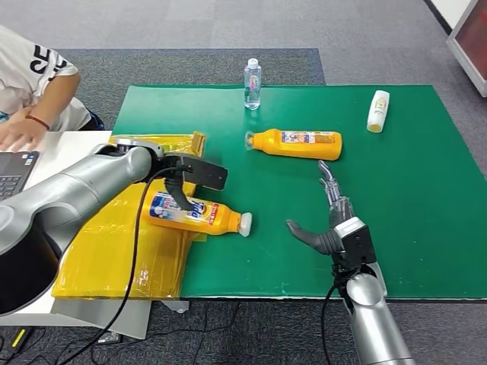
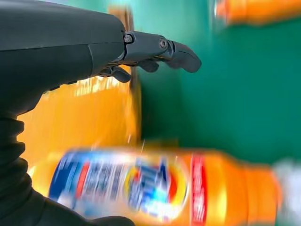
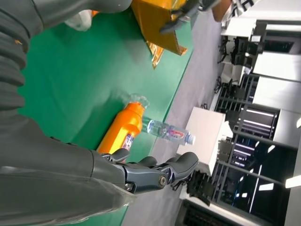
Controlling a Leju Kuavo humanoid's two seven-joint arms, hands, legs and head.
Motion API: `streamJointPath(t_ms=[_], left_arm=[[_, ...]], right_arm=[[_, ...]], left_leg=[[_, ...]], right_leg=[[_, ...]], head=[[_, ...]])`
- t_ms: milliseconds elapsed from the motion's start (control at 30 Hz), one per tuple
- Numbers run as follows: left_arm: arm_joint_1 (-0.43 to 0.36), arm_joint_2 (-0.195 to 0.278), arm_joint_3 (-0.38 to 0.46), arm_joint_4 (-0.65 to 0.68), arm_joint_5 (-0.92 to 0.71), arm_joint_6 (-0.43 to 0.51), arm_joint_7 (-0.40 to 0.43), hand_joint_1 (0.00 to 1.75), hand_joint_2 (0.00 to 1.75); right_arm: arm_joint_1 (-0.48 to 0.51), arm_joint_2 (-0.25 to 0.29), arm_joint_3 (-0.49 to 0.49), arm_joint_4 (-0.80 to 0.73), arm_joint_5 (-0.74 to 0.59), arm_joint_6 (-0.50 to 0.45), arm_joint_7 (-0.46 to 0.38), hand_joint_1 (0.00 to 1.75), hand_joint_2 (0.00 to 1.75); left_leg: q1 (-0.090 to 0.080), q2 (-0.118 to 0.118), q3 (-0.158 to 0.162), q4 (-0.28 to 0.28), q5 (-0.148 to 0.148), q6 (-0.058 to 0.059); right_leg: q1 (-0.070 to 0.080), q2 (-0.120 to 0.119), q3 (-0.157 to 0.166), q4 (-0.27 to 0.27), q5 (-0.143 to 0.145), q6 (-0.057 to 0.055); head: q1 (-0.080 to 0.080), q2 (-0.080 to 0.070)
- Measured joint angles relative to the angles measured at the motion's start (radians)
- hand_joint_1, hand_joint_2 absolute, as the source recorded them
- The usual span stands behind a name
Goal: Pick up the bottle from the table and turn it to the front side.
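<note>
An orange bottle point(image 1: 195, 214) with a blue and white label lies on its side, its white cap toward the right, half on the yellow sheet point(image 1: 115, 258) and half on the green mat point(image 1: 402, 220). My left hand point(image 1: 186, 178) hovers right over it. Its fingers point(image 2: 160, 47) are stretched out straight above the blurred bottle point(image 2: 160, 188) and the thumb hangs down beside the label, with nothing gripped. My right hand point(image 1: 330, 218) is open over the mat near its front edge, fingers point(image 3: 160, 172) spread.
A second orange bottle point(image 1: 296, 143) lies at mid-mat, with a clear water bottle point(image 1: 252, 84) upright behind it and a white bottle point(image 1: 377, 111) lying at the far right. A person with a laptop point(image 1: 14, 171) sits at the left.
</note>
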Motion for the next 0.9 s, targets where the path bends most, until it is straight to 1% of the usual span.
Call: streamJointPath(t_ms=[100,167,233,267,367,433,500,567,667,767,833,867,900], left_arm=[[0.029,0.000,0.031,-0.012,-0.013,0.218,-0.046,0.00,1.75],[0.076,0.020,0.095,-0.056,-0.049,0.362,-0.075,0.00,1.75],[0.145,0.056,0.189,-0.135,-0.115,0.429,-0.089,0.00,1.75],[0.185,0.076,0.243,-0.181,-0.153,0.439,-0.091,0.00,1.75],[0.319,0.132,0.414,-0.329,-0.262,0.448,-0.099,0.00,1.75],[0.435,0.171,0.541,-0.448,-0.322,0.462,-0.124,0.00,1.75],[0.593,0.205,0.695,-0.604,-0.382,0.478,-0.173,0.00,1.75],[0.760,0.218,0.849,-0.757,-0.420,0.479,-0.235,0.00,1.75],[0.980,0.206,1.055,-0.950,-0.418,0.445,-0.309,0.00,1.75],[1.173,0.168,1.243,-1.096,-0.348,0.357,-0.347,0.00,1.75],[1.270,0.138,1.347,-1.155,-0.293,0.290,-0.367,0.00,1.75],[1.307,0.123,1.391,-1.175,-0.274,0.261,-0.375,0.00,1.75],[1.325,0.116,1.413,-1.184,-0.264,0.246,-0.380,0.00,1.75]], right_arm=[[0.022,-0.004,-0.001,-0.018,0.001,-0.010,0.000,0.00,1.75],[0.046,-0.008,-0.002,-0.048,0.000,0.008,0.001,0.00,1.75],[0.068,-0.011,-0.002,-0.078,-0.003,0.030,0.003,0.00,1.75],[0.077,-0.013,-0.002,-0.091,-0.004,0.038,0.004,0.00,1.75],[0.098,-0.016,-0.002,-0.121,-0.004,0.057,0.005,0.00,1.75],[0.105,-0.016,-0.001,-0.136,-0.006,0.073,0.004,0.00,1.75],[0.111,-0.016,0.003,-0.153,-0.008,0.087,0.008,0.00,1.75],[0.115,-0.016,0.010,-0.168,-0.010,0.095,0.017,0.00,1.75],[0.117,-0.016,0.025,-0.183,-0.015,0.105,0.031,0.00,1.75],[0.119,-0.016,0.038,-0.198,-0.030,0.122,0.039,0.00,1.75],[0.119,-0.016,0.046,-0.207,-0.043,0.134,0.042,0.00,1.75],[0.118,-0.016,0.049,-0.211,-0.048,0.138,0.043,0.00,1.75],[0.118,-0.015,0.051,-0.213,-0.051,0.140,0.044,0.00,1.75]], left_leg=[[0.000,0.000,0.000,0.000,0.000,0.000],[0.000,0.000,0.000,0.000,-0.001,0.000],[0.000,0.001,0.000,0.000,-0.001,0.000],[0.000,0.001,0.001,0.000,-0.001,-0.001],[0.000,0.002,0.000,0.000,-0.002,-0.002],[0.000,0.003,0.001,-0.001,-0.004,-0.002],[0.000,0.005,0.002,-0.001,-0.005,-0.003],[0.000,0.006,0.002,-0.001,-0.006,-0.003],[0.000,0.006,0.002,-0.001,-0.008,-0.002],[0.000,0.006,0.002,-0.001,-0.010,-0.001],[0.000,0.006,0.002,-0.001,-0.010,-0.001],[0.000,0.005,0.002,-0.001,-0.010,-0.001],[0.000,0.005,0.002,-0.001,-0.010,-0.001]], right_leg=[[0.000,0.000,0.000,0.000,0.000,0.000],[0.000,0.000,0.001,0.000,0.000,0.000],[0.000,0.001,0.000,0.000,0.000,0.000],[0.000,0.001,0.000,0.000,0.000,0.000],[0.000,0.002,-0.001,0.000,-0.001,-0.001],[0.000,0.004,-0.001,0.000,-0.002,-0.002],[0.000,0.006,-0.001,0.000,-0.003,-0.002],[0.000,0.006,-0.002,0.000,-0.004,-0.002],[0.000,0.006,-0.001,0.000,-0.006,-0.001],[0.000,0.006,-0.001,0.000,-0.008,-0.001],[0.000,0.005,0.000,0.000,-0.009,-0.001],[0.000,0.005,0.000,0.000,-0.009,-0.001],[0.000,0.005,0.000,0.000,-0.009,-0.001]], head=[[0.000,0.000],[0.000,0.000],[0.000,0.000],[0.000,0.000],[0.000,0.000],[0.000,0.000],[0.000,0.000],[0.000,0.000],[0.000,0.000],[0.000,0.000],[0.000,0.000],[0.000,0.000],[0.000,0.000]])
